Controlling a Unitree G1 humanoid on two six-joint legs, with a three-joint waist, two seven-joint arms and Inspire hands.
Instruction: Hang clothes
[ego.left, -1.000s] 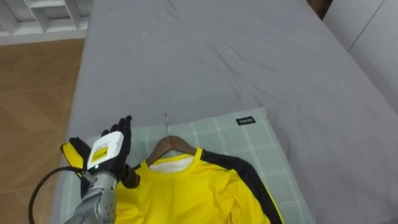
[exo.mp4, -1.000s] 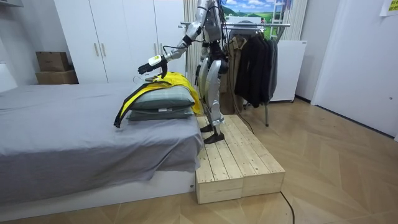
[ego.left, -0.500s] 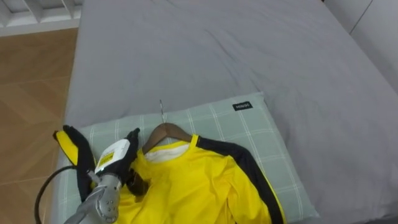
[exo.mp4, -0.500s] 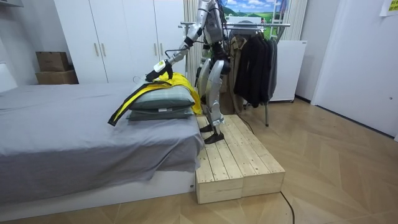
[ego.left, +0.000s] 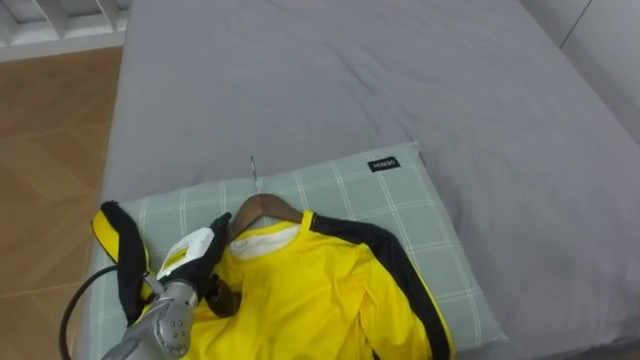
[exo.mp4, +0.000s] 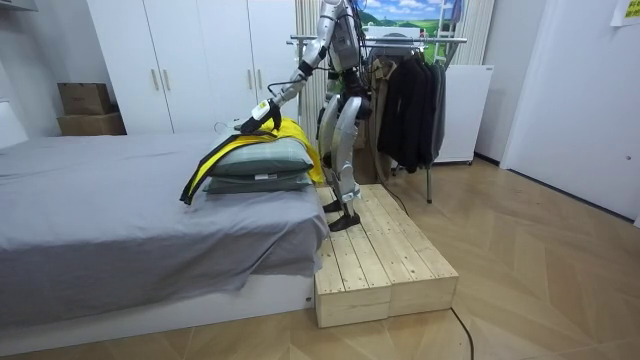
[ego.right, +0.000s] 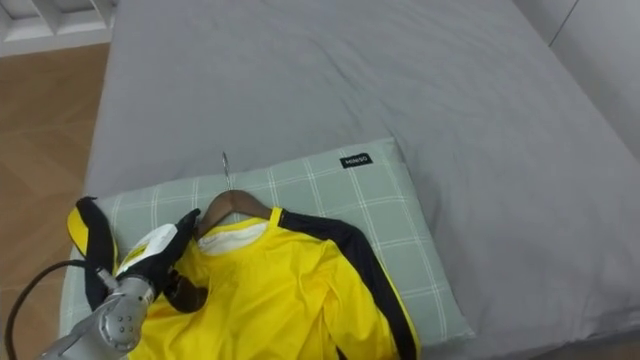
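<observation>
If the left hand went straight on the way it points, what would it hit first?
Probably the wooden hanger, whose near shoulder sticks out of the yellow shirt ahead of the left hand; depth unclear.

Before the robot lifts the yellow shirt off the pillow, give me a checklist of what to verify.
1. Shirt on hanger: ok, collar sits round it.
2. Hook free: ok, lies bare on the pillow.
3. Left hand at the hanger's shoulder: ok.
4. Firm hold on hanger: cannot tell.
5. Free space on the rack beside the dark clothes: cannot tell.
</observation>
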